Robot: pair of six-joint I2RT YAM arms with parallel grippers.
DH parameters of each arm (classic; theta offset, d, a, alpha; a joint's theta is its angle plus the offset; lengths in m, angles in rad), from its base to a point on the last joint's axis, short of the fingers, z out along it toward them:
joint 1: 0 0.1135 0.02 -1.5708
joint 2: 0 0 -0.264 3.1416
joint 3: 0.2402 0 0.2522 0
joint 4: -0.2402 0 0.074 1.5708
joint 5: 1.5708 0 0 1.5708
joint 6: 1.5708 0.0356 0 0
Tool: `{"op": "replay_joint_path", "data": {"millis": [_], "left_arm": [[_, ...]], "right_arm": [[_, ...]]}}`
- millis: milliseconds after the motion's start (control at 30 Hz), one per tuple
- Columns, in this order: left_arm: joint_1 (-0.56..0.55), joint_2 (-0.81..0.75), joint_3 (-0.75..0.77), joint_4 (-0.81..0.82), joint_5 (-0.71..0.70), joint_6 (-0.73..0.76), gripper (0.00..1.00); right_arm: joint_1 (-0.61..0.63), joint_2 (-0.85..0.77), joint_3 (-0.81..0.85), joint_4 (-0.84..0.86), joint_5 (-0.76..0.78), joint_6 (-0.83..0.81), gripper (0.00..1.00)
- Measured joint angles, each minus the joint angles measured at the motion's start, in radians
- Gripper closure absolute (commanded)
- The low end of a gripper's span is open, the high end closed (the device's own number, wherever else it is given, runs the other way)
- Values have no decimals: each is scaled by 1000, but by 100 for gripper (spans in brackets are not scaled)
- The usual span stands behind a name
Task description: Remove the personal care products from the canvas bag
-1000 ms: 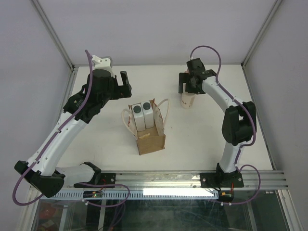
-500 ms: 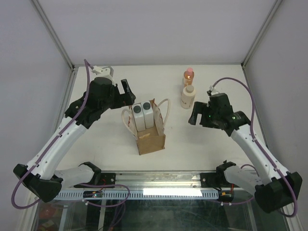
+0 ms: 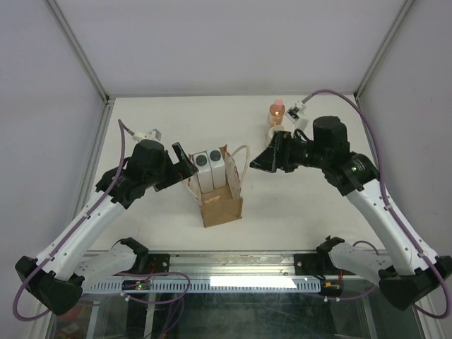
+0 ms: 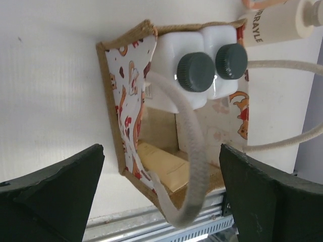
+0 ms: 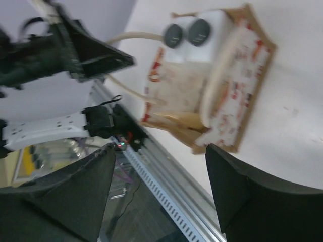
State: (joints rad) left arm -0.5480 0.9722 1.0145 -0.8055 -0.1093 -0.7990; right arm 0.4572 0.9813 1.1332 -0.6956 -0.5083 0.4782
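My left claw (image 4: 161, 151) and right claw (image 5: 160, 151) gape released. The frame edge crops the cream bottle (image 4: 275, 22), and the coarse canvas bag (image 4: 110, 106) half-hides the blocky white bottles (image 4: 174, 45).

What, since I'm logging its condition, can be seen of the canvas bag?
The canvas bag is a small boxy tote of tan woven-looking fabric, with white side panels printed with red-orange marks. It stands upright and open on the table, between the two arms. Thin white rope handles loop off its top. Two white bottles with dark grey caps stand side by side at its far end.
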Motion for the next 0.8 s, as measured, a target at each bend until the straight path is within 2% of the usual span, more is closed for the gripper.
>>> {"op": "replay_joint_path", "data": {"millis": [67, 200, 367, 467, 533, 800], "left_arm": [[0, -13, -28, -13, 18, -27, 5], [0, -45, -61, -30, 39, -62, 7], [0, -96, -89, -41, 64, -87, 7], [0, -116, -108, -43, 82, -100, 7], [0, -125, -119, -44, 93, -105, 7], [0, -138, -151, -45, 138, -108, 7]], "right_arm": [[60, 63, 76, 49, -43, 7, 28], [217, 204, 186, 97, -54, -3, 38], [357, 414, 303, 26, 31, -67, 42], [406, 518, 353, -46, 115, -140, 41], [425, 562, 362, -83, 158, -198, 37], [435, 621, 366, -176, 213, -469, 35]]}}
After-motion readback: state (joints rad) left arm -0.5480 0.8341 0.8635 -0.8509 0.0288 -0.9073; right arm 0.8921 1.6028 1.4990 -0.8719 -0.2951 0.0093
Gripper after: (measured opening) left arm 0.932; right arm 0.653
